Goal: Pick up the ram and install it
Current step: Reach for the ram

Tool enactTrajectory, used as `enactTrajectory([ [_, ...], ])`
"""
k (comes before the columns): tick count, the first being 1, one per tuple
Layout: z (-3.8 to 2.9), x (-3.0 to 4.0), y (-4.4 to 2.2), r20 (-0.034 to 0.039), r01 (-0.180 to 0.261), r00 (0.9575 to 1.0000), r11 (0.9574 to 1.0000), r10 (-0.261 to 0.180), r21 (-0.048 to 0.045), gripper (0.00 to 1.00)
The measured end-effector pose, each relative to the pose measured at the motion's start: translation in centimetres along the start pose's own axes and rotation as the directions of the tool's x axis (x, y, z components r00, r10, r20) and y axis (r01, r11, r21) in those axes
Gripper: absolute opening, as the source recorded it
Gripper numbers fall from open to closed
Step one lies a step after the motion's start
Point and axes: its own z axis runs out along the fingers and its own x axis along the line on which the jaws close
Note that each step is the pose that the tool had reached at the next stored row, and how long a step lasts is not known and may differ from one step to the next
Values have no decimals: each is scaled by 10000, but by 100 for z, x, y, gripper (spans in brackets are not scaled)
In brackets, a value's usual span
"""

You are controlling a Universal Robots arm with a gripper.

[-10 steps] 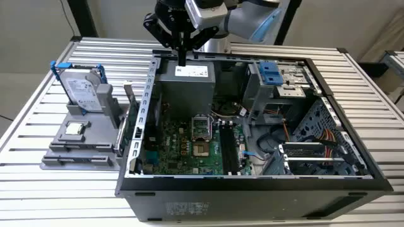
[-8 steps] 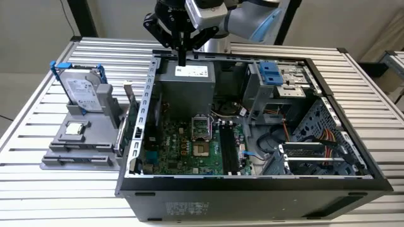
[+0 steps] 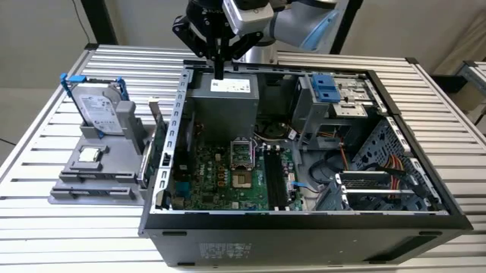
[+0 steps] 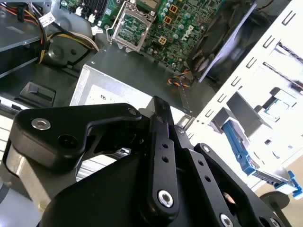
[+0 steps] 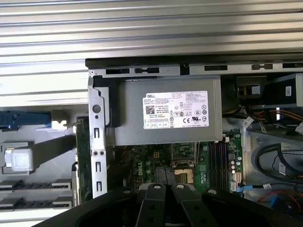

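Though the ram's long axis cannot be told — claw [image 3: 218,74] pinched together above the power supply [image 3: 227,111]

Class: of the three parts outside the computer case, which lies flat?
The small silver chip, flat on the grey holder; the hard drive and the green card both stand on edge.

A: The desk [image 3: 45,239] is ribbed bare metal, pale with a dull sheen.
B: And the pincer [image 3: 218,74]?
A: Smooth, matt black, with bright metal screws [image 4: 164,198].
B: The power supply [image 3: 224,111] looks like grey sheet metal with a white paper label [image 3: 230,86]. The case [image 3: 304,242] is dark and matt.
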Motion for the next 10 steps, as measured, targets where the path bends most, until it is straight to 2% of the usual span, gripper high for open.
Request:
enactTrajectory([
  [10, 0, 5, 0, 0, -1, 10000, 10000, 1, 1, 0],
])
